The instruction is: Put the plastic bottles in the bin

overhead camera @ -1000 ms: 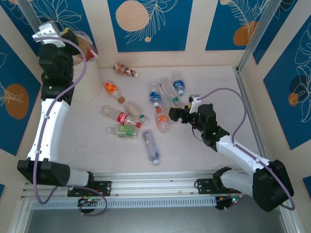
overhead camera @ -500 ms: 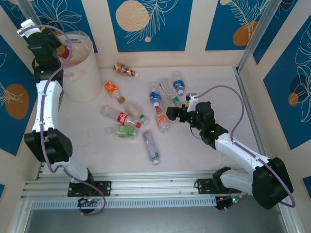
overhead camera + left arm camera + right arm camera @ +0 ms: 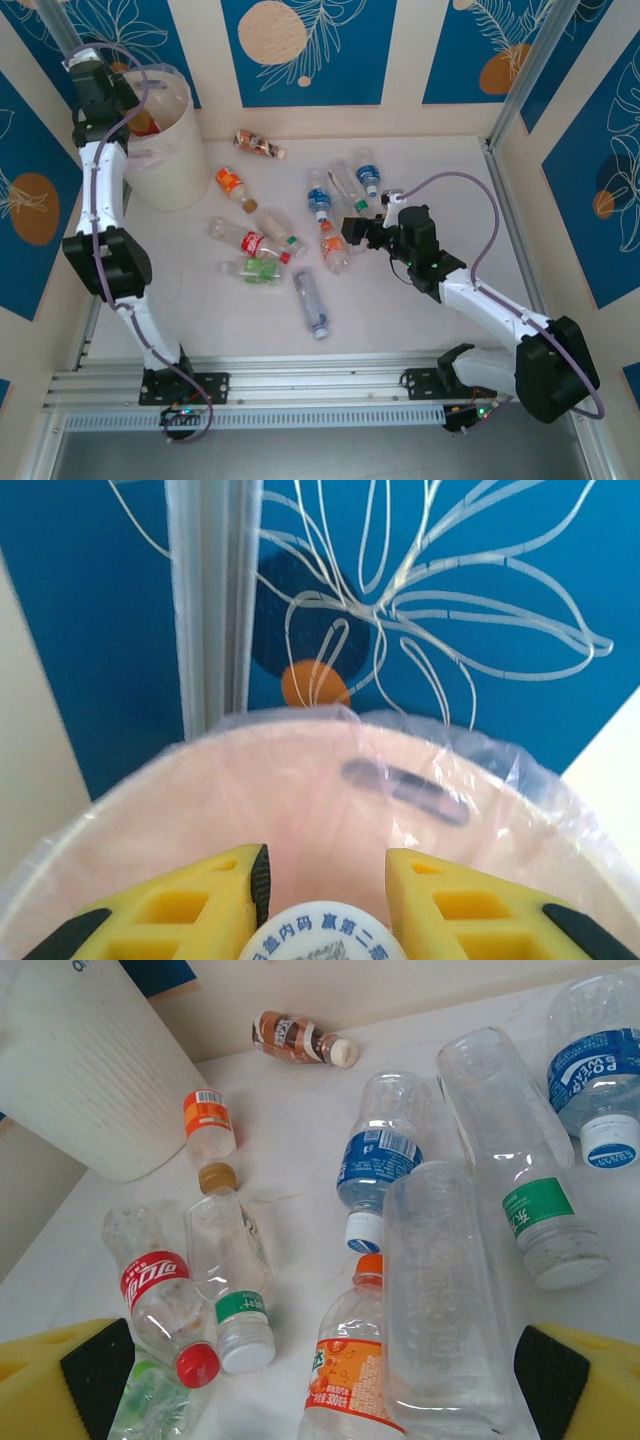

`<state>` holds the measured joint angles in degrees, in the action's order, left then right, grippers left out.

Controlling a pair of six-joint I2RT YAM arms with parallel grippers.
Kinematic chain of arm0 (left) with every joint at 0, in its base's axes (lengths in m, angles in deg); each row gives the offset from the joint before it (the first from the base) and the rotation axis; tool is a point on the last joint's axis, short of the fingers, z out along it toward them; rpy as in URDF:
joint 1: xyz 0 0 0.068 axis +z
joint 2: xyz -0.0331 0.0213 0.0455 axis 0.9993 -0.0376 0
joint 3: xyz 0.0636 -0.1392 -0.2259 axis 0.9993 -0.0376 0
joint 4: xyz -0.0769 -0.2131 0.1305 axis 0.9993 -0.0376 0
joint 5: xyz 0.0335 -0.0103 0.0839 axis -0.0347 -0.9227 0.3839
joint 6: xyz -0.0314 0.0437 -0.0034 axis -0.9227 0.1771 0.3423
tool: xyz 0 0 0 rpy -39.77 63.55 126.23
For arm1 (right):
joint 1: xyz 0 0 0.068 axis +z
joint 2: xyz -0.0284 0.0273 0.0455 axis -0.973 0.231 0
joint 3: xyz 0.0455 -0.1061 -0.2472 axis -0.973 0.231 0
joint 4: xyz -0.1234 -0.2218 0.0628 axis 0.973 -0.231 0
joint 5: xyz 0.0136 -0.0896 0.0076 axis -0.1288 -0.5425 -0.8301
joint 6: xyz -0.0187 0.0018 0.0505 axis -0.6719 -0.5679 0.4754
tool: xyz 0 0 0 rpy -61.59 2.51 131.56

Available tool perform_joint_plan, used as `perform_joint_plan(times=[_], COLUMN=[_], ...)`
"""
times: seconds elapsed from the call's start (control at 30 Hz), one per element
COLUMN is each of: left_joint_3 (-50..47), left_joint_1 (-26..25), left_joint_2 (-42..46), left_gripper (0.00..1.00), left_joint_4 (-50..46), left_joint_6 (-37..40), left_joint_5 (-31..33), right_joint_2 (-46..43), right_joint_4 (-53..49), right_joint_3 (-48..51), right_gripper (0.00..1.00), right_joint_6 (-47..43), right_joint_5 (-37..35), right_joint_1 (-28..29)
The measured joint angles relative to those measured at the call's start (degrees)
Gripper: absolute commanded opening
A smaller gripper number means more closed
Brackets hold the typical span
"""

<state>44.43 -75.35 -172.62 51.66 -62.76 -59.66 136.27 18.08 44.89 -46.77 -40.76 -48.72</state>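
**Left:** The tall round cream-white plastic bin [image 3: 172,165], lined with a thin translucent bag, stands in the far corner. The left gripper [image 3: 130,105] hangs over its mouth. In the left wrist view its yellow fingers [image 3: 200,905] are clenched about a small plastic bottle with a white printed cap [image 3: 322,942], directly above the bin interior. This load looks light and should drop freely once let go.

**Centre:** The other clear plastic bottles lie scattered on the white table [image 3: 420,330], apart from the bin:
- an orange-labelled bottle [image 3: 230,183]
- a red-labelled bottle [image 3: 245,238]
- a blue-labelled bottle [image 3: 375,1165]
- a large unlabelled clear bottle [image 3: 440,1290]

All appear empty, so they are probably light, thin-walled and slick, and their walls are likely to buckle under pressure. Grip across the body at the shoulder or the label band, where the shell is probably stiffer, rather than on the cap.

**Right:** The right gripper [image 3: 352,232] hovers low over the cluster with its jaws spread wide, holding nothing.
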Motion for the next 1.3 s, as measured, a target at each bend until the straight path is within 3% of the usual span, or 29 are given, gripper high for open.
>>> perform_joint_plan(times=[0.23, 0.43, 0.47, 0.57, 0.67, 0.8, 1.07, 1.3], left_joint_3=[0.92, 0.96, 0.9, 0.79, 0.79, 1.2, 3.32, -2.36], left_joint_1=[0.24, 0.26, 0.26, 0.26, 0.26, 0.26, 0.26, -0.98], left_joint_2=[-5.2, -7.32, -7.39, -7.41, -7.58, -8.17, -6.43, 3.5], left_gripper=[0.01, 0.09, 0.14, 0.55, 0.81, 0.96, 1.0, 1.0], left_joint_4=[-0.55, -1.86, -1.84, -1.73, -1.62, -2.43, -5.31, -5.6], left_joint_6=[1.27, 0.37, -0.26, -1.97, -3.28, -3.1, -0.98, -0.98], left_joint_5=[-7.78, -12.68, -13.64, -15.78, -16.37, -16.28, -15.39, -15.56], right_joint_2=[1.27, 1.55, 1.75, 2.4, 2.62, 2.62, 1.4, -1.33], right_joint_4=[0.07, 0.04, 0.02, -0.09, -0.59, -1.29, -0.96, -1.73], right_joint_3=[-0.04, -0.9, -0.98, -0.98, -1.01, -1.01, -0.48, 1.11], right_gripper=[1.0, 1.0, 1.0, 1.0, 1.0, 1.0, 0.99, 0.99], right_joint_6=[-0.72, -0.87, -0.87, -1.05, -1.29, -1.44, -0.94, 0.5], right_joint_5=[-0.94, -1.55, -1.62, -1.86, -2.19, -3.52, -7.89, -12.2], right_joint_1=[1.01, 1.33, 1.38, 1.51, 1.75, 1.75, 1.75, 1.75])
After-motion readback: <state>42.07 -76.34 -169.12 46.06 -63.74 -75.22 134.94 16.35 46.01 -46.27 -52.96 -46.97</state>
